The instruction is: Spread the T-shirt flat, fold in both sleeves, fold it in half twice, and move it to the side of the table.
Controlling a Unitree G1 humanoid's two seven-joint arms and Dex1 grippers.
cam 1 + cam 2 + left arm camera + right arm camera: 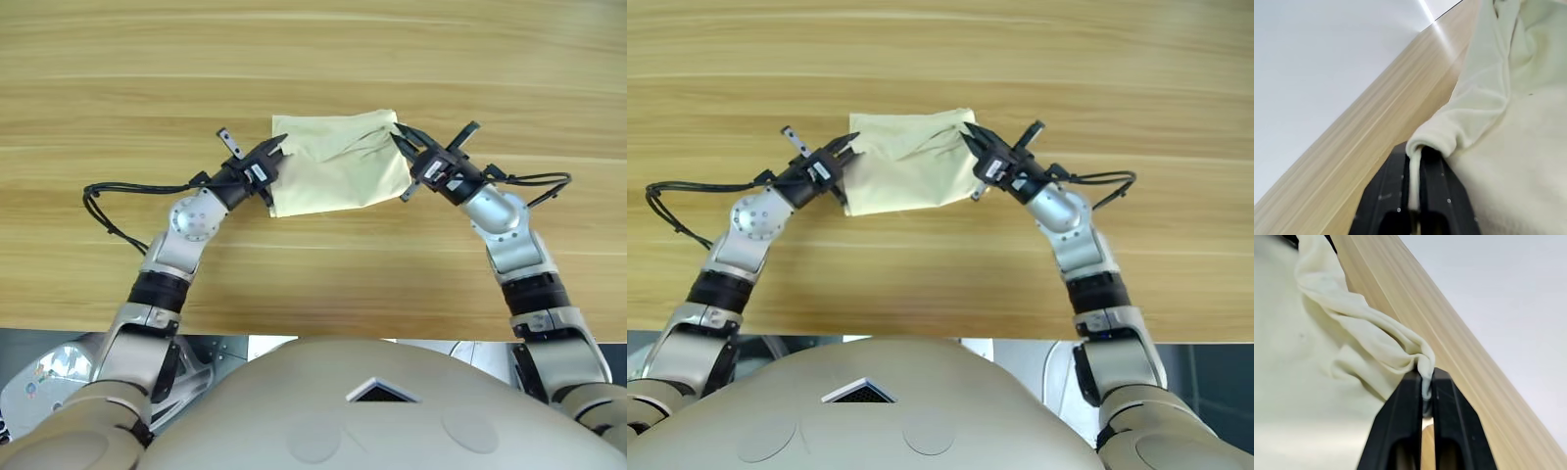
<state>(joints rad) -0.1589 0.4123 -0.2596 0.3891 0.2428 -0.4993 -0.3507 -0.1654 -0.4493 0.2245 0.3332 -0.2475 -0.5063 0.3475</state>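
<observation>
We see a plain pale yellow T-shirt [338, 166], all one shade across its folds. The tabletop [313, 59] is light wood, striped lengthwise with straight grain in tan and honey. The left pincer [275, 162] and right pincer [402, 137] are black, the left perhaps flecked with tiny pale specks. The cables [108, 211] are black too.

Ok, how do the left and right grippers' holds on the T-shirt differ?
The left gripper pinches the T-shirt partway along its left edge; the right gripper pinches near its far right corner. Cloth bunches into a twisted ridge at the right gripper, a rolled fold at the left. Both are shut on it.
</observation>
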